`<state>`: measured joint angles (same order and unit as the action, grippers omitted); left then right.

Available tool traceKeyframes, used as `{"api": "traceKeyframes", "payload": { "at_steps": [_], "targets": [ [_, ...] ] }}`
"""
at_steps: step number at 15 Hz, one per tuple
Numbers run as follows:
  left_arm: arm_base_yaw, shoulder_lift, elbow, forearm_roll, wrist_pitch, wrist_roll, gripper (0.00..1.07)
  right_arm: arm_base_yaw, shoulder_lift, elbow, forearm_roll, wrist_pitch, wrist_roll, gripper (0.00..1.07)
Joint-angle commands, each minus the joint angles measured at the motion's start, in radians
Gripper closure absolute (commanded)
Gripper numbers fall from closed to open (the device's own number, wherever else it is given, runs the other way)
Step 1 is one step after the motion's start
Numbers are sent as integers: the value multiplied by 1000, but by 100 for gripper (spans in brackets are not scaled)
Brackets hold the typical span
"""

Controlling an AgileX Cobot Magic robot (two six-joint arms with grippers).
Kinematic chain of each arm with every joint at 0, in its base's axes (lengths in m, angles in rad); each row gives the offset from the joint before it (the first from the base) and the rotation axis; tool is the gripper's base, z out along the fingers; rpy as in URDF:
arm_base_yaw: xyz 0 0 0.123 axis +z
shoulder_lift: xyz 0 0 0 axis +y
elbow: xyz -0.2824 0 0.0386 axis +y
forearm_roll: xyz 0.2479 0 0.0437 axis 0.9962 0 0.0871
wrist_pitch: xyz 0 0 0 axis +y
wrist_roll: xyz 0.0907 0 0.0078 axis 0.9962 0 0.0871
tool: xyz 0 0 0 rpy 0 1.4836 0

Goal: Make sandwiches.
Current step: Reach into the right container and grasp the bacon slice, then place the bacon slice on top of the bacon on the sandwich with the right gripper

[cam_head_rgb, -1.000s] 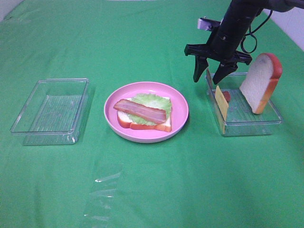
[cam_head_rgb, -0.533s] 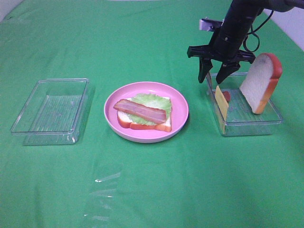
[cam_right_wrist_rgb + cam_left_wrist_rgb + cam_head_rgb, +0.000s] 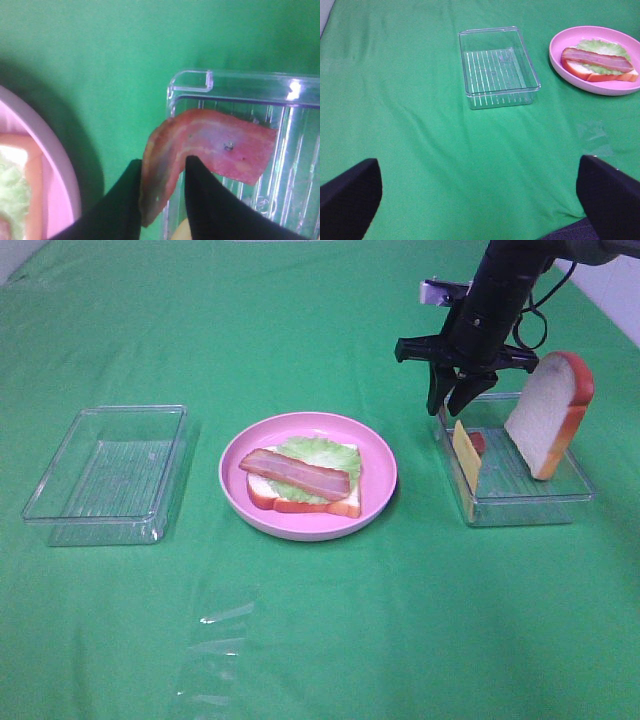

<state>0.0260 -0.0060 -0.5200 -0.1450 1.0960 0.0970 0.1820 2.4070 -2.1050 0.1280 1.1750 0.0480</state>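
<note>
On the pink plate lies the open sandwich: a bread slice with green lettuce and one bacon strip on top. My right gripper hangs over the far-left corner of the right clear tray. In the right wrist view its black fingers are closing around the edge of a reddish bacon strip that curls up over the tray rim. A second bread slice leans upright in that tray, and a yellow cheese slice stands at its left wall. My left gripper is open and holds nothing.
An empty clear tray sits at the left of the green cloth; the left wrist view shows this tray and the plate beyond it. A crumpled clear film lies on the cloth in front of the plate.
My right gripper's fingers have drawn together from wide apart and are closing around the bacon strip at the tray corner. Left arm, plate and trays are unmoved.
</note>
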Motion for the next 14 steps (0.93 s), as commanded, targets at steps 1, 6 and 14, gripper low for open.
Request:
{"api": "traceKeyframes", "payload": {
  "at_steps": [1, 6, 14],
  "targets": [
    [-7, -19, 1, -9, -16, -6, 9, -1, -1, -4, -5, -3, 10, 87],
    [-7, -19, 1, -11, -16, -7, 9, -1, -1, -4, -5, -2, 11, 107],
    [-7, -19, 1, -14, -16, -7, 9, -1, -99, -4, 61, 126, 8, 107]
  ]
}}
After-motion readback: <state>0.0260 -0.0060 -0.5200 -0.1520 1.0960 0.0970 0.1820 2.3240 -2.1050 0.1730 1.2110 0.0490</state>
